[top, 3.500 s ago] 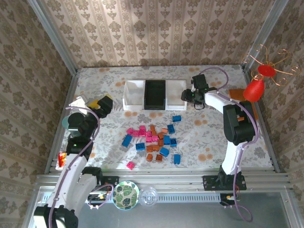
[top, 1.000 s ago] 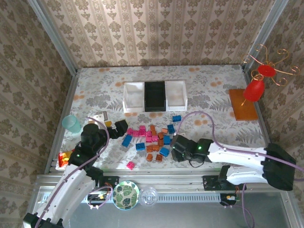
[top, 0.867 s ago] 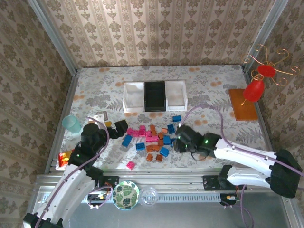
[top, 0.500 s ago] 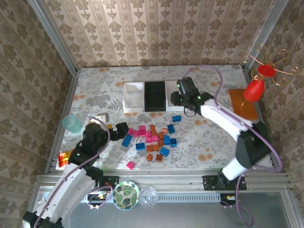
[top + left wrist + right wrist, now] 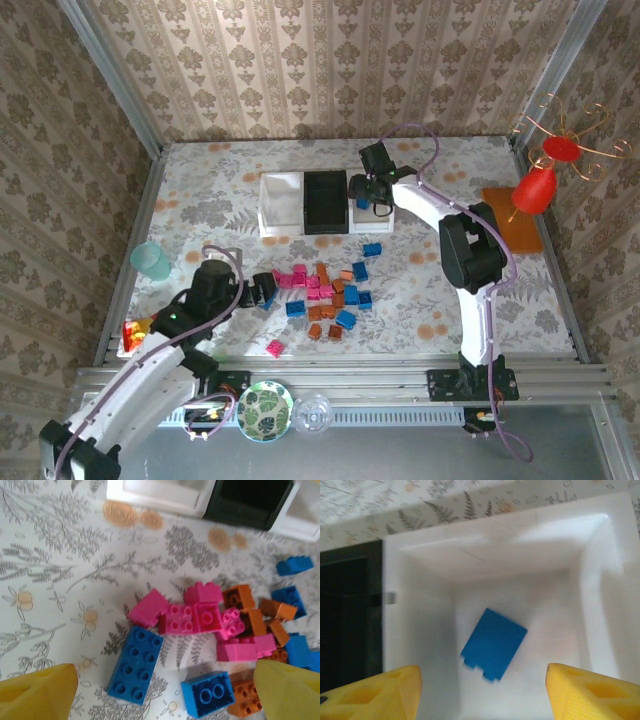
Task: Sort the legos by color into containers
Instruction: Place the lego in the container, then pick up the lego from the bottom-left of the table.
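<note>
Right gripper (image 5: 481, 677) is held open over the far-edge right white bin (image 5: 600, 605), blue brick (image 5: 494, 644) inside. Left gripper (image 5: 162, 695) is spread open above loose legos (image 5: 200, 617).

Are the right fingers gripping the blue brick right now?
No, the right wrist view shows the blue brick down inside the white bin, touching neither of the right fingers, which stand wide apart.

both arms same build: left arm (image 5: 150, 358) and right arm (image 5: 425, 203) are white link shells on black joint housings, lilac cable (image 5: 410, 128) looped outside each, black base (image 5: 475, 385) on the aluminium rail (image 5: 350, 378), left gripper (image 5: 162, 695) and right gripper (image 5: 485, 692) carry chunky yellow fingers (image 5: 375, 692), the right's with moulded rectangular pockets.
</note>
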Controlling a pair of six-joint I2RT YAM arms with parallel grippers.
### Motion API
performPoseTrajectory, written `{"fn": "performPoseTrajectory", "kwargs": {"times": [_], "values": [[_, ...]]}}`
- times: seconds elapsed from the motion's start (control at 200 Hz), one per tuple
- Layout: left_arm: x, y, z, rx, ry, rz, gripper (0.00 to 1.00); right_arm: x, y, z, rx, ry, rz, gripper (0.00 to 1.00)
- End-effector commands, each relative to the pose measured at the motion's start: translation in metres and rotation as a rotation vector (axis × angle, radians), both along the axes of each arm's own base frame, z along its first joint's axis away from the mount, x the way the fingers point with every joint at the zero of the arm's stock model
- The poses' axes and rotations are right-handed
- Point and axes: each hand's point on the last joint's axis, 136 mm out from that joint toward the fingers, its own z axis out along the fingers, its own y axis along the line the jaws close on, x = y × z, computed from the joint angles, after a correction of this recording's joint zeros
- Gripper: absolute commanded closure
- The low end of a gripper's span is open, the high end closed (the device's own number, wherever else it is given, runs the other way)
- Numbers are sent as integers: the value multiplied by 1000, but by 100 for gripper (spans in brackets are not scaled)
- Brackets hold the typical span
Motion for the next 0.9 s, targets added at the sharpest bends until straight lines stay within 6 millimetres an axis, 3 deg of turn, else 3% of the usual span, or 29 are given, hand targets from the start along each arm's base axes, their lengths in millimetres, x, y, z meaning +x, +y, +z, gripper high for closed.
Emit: {"fn": "performPoseTrajectory", "kwargs": {"times": [0.0,0.105,0.245,0.4,0.895], "values": [[-1,4,1,73,20,36,10,-18,10,44,52,-75,48,29],[-7,4,-12,171,36,30,13,-50,11,58,83,-113,79,28],[-8,2,-33,284,67,6,15,-91,2,53,138,-135,68,28],[0,-1,-48,400,92,-21,20,-118,3,56,179,-165,68,28],[16,-16,-82,430,182,-83,36,-130,-4,63,175,-190,46,28]]}}
